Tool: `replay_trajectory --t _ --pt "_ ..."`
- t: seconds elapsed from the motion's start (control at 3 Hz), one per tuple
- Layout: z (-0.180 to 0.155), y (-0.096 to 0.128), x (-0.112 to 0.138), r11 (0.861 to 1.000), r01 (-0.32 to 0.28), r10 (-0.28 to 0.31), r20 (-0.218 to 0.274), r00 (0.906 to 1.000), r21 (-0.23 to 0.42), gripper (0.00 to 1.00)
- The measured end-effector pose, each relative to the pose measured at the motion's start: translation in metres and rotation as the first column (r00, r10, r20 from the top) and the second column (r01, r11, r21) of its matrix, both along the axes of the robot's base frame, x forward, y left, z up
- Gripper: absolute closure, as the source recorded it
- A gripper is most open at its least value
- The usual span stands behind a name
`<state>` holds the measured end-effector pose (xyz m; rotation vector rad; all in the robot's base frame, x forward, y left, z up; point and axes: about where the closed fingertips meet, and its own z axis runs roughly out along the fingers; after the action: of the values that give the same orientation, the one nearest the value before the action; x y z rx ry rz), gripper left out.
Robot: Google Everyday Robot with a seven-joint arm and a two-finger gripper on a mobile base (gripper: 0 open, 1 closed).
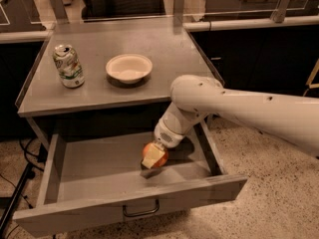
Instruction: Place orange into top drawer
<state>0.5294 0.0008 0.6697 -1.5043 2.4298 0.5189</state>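
1 small round orange fruit (149,150) is being held inside 1 open grey metal top drawer (89,169) | 1 round white bowl (128,67), 1 drink can (68,66) are standing on grey tabletop (99,91) | 1 white arm (234,111) is angling downward, 2-finger gripper (154,157) clasping the fruit

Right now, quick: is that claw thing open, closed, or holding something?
The gripper is closed on the orange, low inside the open top drawer.

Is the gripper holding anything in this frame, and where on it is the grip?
The gripper holds the orange, with its fingers clamped across the fruit's sides, low inside the open top drawer.
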Motion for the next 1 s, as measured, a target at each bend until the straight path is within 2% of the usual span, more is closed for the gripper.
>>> replay_trajectory --t 0.67,1.0 --pt "-0.036 -0.024 0.014 0.998 0.055 -0.055 -0.002 0.9985 -0.015 1.00" --pt "-0.050 -0.027 0.020 0.997 0.054 -0.054 -0.004 0.9985 -0.047 1.00"
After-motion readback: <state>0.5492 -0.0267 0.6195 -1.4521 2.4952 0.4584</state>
